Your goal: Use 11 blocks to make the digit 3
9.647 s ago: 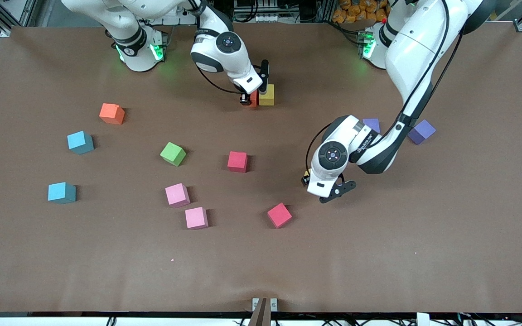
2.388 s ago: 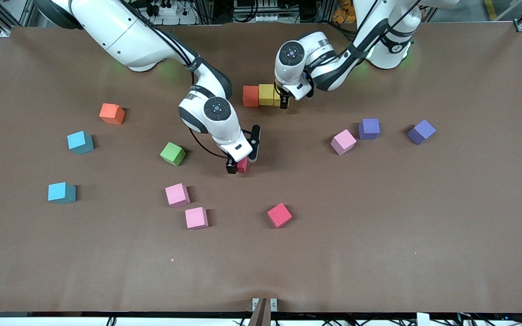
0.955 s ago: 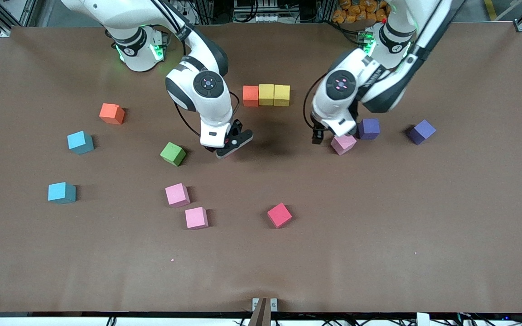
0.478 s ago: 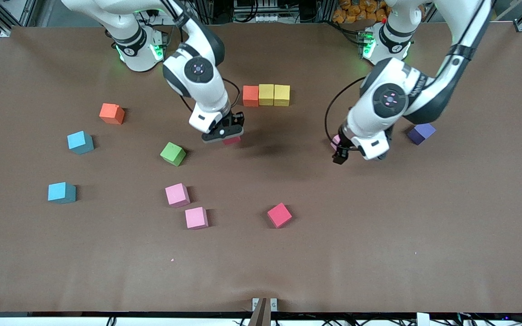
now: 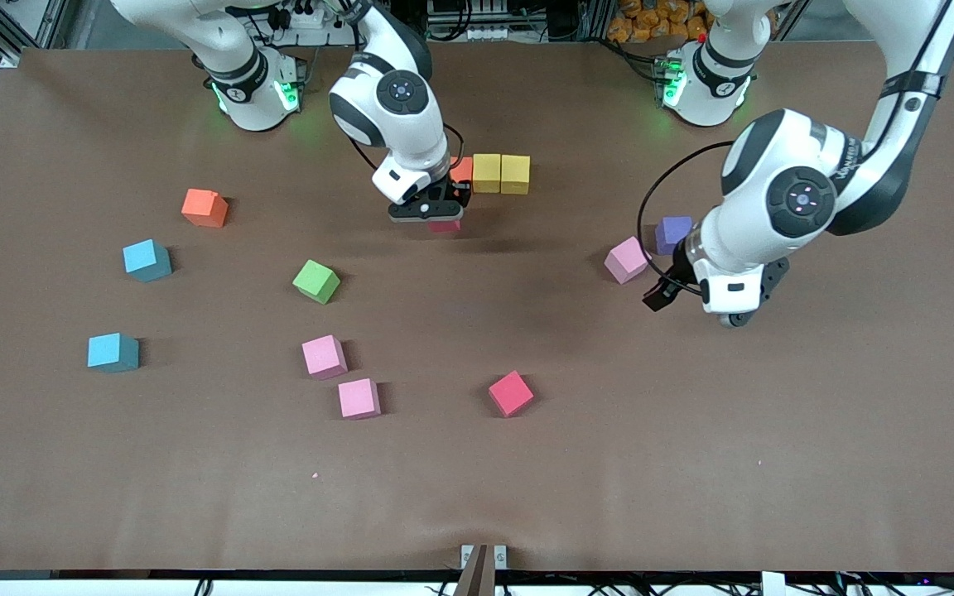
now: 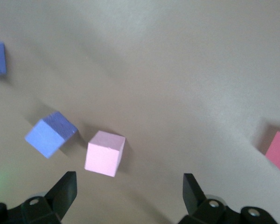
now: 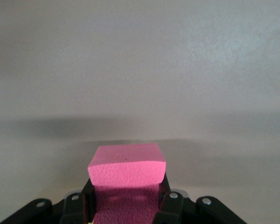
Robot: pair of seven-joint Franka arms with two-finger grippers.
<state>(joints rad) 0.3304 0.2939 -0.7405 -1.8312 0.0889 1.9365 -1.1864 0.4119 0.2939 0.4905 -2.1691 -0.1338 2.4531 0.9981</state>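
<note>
Moved since half a second ago: red cube point(image 5: 445, 225), pinched in my right gripper point(image 5: 429, 212), now over bare table just beside the orange-yellow-yellow row point(image 5: 487, 173). Left gripper point(image 5: 696, 300), fingers spread, empty, over table near pink cube point(image 5: 626, 259).

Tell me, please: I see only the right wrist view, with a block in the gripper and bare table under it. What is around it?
Observer: The right gripper holds the red block over the table, right beside a row of three blocks.
Operator: Which blocks are in that row?
Observer: One orange-red block, partly hidden by the arm, and two yellow blocks, all touching.
Operator: And the left arm?
Observer: The left gripper is open, over the table close to a pink block and a purple block.
</note>
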